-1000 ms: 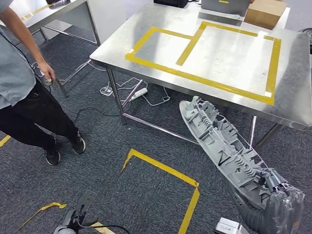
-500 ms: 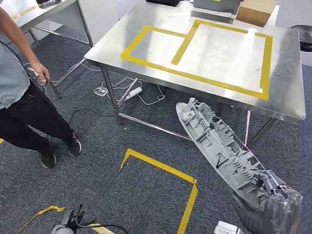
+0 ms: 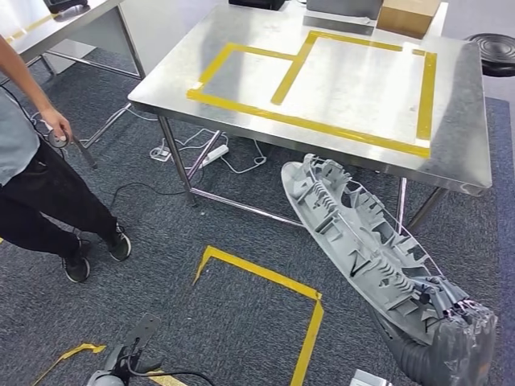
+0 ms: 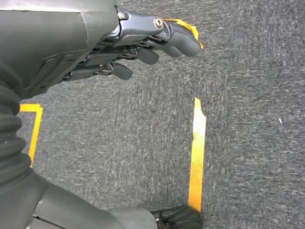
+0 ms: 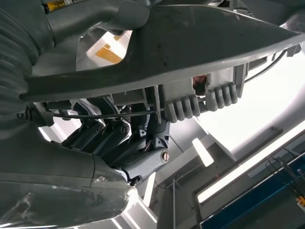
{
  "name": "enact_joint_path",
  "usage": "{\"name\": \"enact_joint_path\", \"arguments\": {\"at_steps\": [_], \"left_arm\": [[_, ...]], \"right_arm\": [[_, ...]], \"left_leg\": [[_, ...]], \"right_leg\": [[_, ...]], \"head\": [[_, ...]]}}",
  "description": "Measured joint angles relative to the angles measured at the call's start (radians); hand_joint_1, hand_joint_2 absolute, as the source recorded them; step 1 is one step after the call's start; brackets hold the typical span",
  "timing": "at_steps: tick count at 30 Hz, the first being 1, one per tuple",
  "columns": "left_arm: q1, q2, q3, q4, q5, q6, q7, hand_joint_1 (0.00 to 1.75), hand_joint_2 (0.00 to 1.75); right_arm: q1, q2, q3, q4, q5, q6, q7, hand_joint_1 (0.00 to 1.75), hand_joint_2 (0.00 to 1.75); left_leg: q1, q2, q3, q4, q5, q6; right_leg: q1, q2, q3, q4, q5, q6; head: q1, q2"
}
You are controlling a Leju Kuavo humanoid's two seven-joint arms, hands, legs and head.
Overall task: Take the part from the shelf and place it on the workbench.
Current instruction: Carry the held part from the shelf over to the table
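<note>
Part (image 3: pixel 358 237) — long grey ribbed plastic moulding, gripped at its near end by the right hand (image 3: pixel 452 342), far end raised toward the workbench (image 3: pixel 467 153) edge, above the carpet. Left hand (image 4: pixel 144 43) — fingers extended, holding nothing (hangs over taped floor). Person (image 3: pixel 36 177) stands at left.

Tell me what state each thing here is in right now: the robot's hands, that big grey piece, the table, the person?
Grey part: held at one end by the right hand, off the floor, not yet on the workbench.
Right hand: grips the part.
Left hand: holds nothing, fingers extended, above the carpet.
Workbench: yellow tape outlines on top, nothing inside them.
Cardboard box: sits at the workbench's far edge.
Person: standing, holding a small object.
</note>
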Motion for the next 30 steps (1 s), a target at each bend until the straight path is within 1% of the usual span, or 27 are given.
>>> {"name": "enact_joint_path", "arguments": {"at_steps": [1,2,4,6,7,8,10,12,14,15,16,17,18,19,20,22,23,24,25,27,28,29,30], "left_arm": [[-0.001,0.000,0.000,0.000,0.000,0.000,0.000,0.00,1.75],[-0.001,0.000,0.000,0.000,0.000,-0.001,0.000,0.00,1.75],[0.000,-0.001,0.000,0.000,-0.001,-0.002,0.000,0.00,1.75],[-0.001,0.000,0.000,0.000,-0.002,-0.002,0.000,0.00,1.75],[-0.002,0.001,0.000,0.000,-0.003,-0.003,0.000,0.00,1.75],[-0.002,0.001,0.001,0.000,-0.003,-0.003,0.000,0.00,1.75],[-0.002,0.001,0.001,0.000,-0.003,-0.003,0.000,0.00,1.75],[-0.002,0.001,0.001,0.000,-0.003,-0.003,0.000,0.00,1.75],[-0.001,0.002,0.001,0.000,-0.005,-0.005,0.000,0.00,1.75],[-0.001,0.002,0.001,0.000,-0.006,-0.007,0.000,0.00,1.75],[0.000,0.002,0.001,0.000,-0.008,-0.010,0.000,0.00,1.75],[0.000,0.002,0.000,0.000,-0.008,-0.012,0.000,0.00,1.75],[0.000,0.002,0.000,0.000,-0.009,-0.013,0.000,0.00,1.75],[0.000,0.002,0.000,0.000,-0.009,-0.013,0.000,0.00,1.75],[0.000,0.002,0.000,0.000,-0.010,-0.014,0.000,0.00,1.75],[-0.001,0.002,0.000,0.000,-0.010,-0.014,0.000,0.00,1.75],[-0.002,0.002,0.000,0.000,-0.011,-0.014,0.000,0.00,1.75],[-0.003,0.002,0.000,0.000,-0.011,-0.014,0.000,0.00,1.75],[-0.004,0.002,0.000,0.000,-0.012,-0.014,0.000,0.00,1.75],[-0.004,0.000,-0.001,0.000,-0.014,-0.015,0.000,0.00,1.75],[-0.004,0.000,-0.001,0.000,-0.015,-0.015,0.000,0.00,1.75],[-0.004,0.000,-0.001,0.000,-0.016,-0.015,0.000,0.00,1.75],[-0.004,0.001,-0.001,0.000,-0.017,-0.015,0.000,0.00,1.75]], "right_arm": [[-0.002,0.000,0.000,0.000,0.000,0.000,0.000,1.75,1.75],[-0.004,0.000,0.000,0.000,0.000,0.000,-0.001,1.75,1.75],[-0.004,-0.001,0.001,0.000,0.000,0.000,-0.003,1.75,1.75],[-0.005,-0.002,0.002,0.000,0.000,0.000,-0.008,1.75,1.75],[-0.006,-0.003,0.002,0.000,0.000,0.000,-0.011,1.75,1.75],[-0.006,-0.003,0.003,0.000,0.000,0.000,-0.012,1.75,1.75],[-0.006,-0.003,0.003,0.000,0.000,0.000,-0.012,1.75,1.75],[-0.007,-0.003,0.003,0.000,0.000,0.000,-0.013,1.75,1.75],[-0.009,-0.004,0.005,0.000,0.000,0.000,-0.017,1.75,1.75],[-0.012,-0.004,0.008,0.000,0.001,0.000,-0.019,1.75,1.75],[-0.016,-0.005,0.011,0.000,0.002,0.000,-0.022,1.75,1.75],[-0.021,-0.005,0.014,0.000,0.002,0.000,-0.024,1.75,1.75],[-0.026,-0.005,0.016,0.000,0.003,0.000,-0.025,1.75,1.75],[-0.028,-0.005,0.018,0.000,0.003,0.000,-0.026,1.75,1.75],[-0.029,-0.005,0.019,0.000,0.003,0.000,-0.026,1.75,1.75],[-0.030,-0.005,0.021,0.000,0.003,0.000,-0.026,1.75,1.75],[-0.031,-0.006,0.022,0.000,0.004,0.000,-0.026,1.75,1.75],[-0.034,-0.006,0.023,0.000,0.004,0.000,-0.026,1.75,1.75],[-0.036,-0.006,0.024,0.000,0.004,0.000,-0.026,1.75,1.75],[-0.039,-0.006,0.025,0.000,0.004,0.000,-0.026,1.75,1.75],[-0.040,-0.006,0.025,0.000,0.003,0.000,-0.027,1.75,1.75],[-0.040,-0.006,0.025,0.000,0.003,0.000,-0.027,1.75,1.75],[-0.040,-0.006,0.025,0.000,0.003,0.000,-0.027,1.75,1.75]], "left_leg": [[0.000,-0.001,0.011,-0.027,0.004,0.004],[-0.001,-0.003,0.012,-0.035,0.001,0.010],[-0.001,-0.002,0.008,-0.035,0.004,0.023],[0.001,-0.001,0.008,-0.037,0.007,0.035],[0.002,0.000,0.008,-0.037,0.007,0.039],[0.002,0.000,0.008,-0.037,0.007,0.040],[0.002,0.000,0.008,-0.037,0.007,0.041],[0.002,0.000,0.008,-0.037,0.007,0.041],[0.001,0.000,0.008,-0.037,0.007,0.043],[0.000,0.000,0.009,-0.037,0.007,0.044],[-0.001,0.001,0.011,-0.037,0.005,0.044],[-0.003,0.001,0.013,-0.037,0.004,0.042],[-0.005,0.001,0.014,-0.035,0.002,0.038],[-0.006,0.001,0.013,-0.034,0.002,0.033],[-0.007,0.001,0.011,-0.033,0.004,0.028],[-0.005,0.001,0.009,-0.034,0.004,0.017],[-0.004,0.001,0.006,-0.027,-0.004,0.012],[-0.004,0.001,-0.005,-0.001,-0.022,0.007],[-0.003,0.001,-0.026,0.044,-0.049,0.002],[-0.002,0.001,-0.086,0.176,-0.109,-0.003],[-0.002,0.001,-0.109,0.225,-0.123,-0.004],[-0.002,0.001,-0.118,0.242,-0.118,-0.003],[-0.002,0.001,-0.109,0.219,-0.094,-0.002]], "right_leg": [[0.002,0.001,-0.003,0.001,0.001,0.005],[0.004,0.002,-0.006,0.001,0.002,0.010],[0.002,0.002,-0.009,0.001,0.002,0.017],[0.001,-0.002,-0.024,0.030,-0.022,0.024],[0.000,-0.004,-0.032,0.045,-0.034,0.027],[0.000,-0.006,-0.037,0.058,-0.044,0.028],[0.000,-0.006,-0.039,0.062,-0.046,0.028],[0.000,-0.006,-0.046,0.079,-0.056,0.029],[-0.001,-0.006,-0.078,0.151,-0.090,0.030],[-0.001,-0.006,-0.083,0.166,-0.084,0.030],[-0.001,-0.007,-0.074,0.152,-0.066,0.028],[0.000,-0.009,-0.051,0.110,-0.043,0.026],[0.001,-0.009,-0.021,0.055,-0.015,0.024],[0.002,-0.009,-0.004,0.021,-0.009,0.022],[0.004,-0.008,0.001,0.011,-0.013,0.019],[0.004,-0.006,-0.001,0.007,-0.009,0.009],[0.002,-0.005,0.000,0.005,-0.007,0.004],[0.000,-0.005,0.000,0.002,-0.005,-0.003],[-0.002,-0.006,0.000,0.001,-0.004,-0.008],[-0.002,-0.006,0.000,0.001,-0.004,-0.013],[-0.002,-0.006,0.000,0.001,-0.004,-0.014],[-0.002,-0.005,0.000,0.001,-0.004,-0.014],[-0.002,-0.004,0.001,0.001,-0.004,-0.014]], "head": [[0.000,0.000],[0.000,0.000],[0.000,0.000],[0.003,0.000],[0.005,0.000],[0.007,0.000],[0.007,0.000],[0.007,0.000],[0.007,0.000],[0.006,0.000],[0.006,0.000],[0.006,0.000],[0.006,0.000],[0.005,0.000],[0.004,0.000],[0.004,0.000],[0.002,0.000],[0.001,0.000],[-0.001,0.000],[-0.003,0.000],[-0.003,0.000],[-0.003,0.000],[-0.003,0.000]]}}
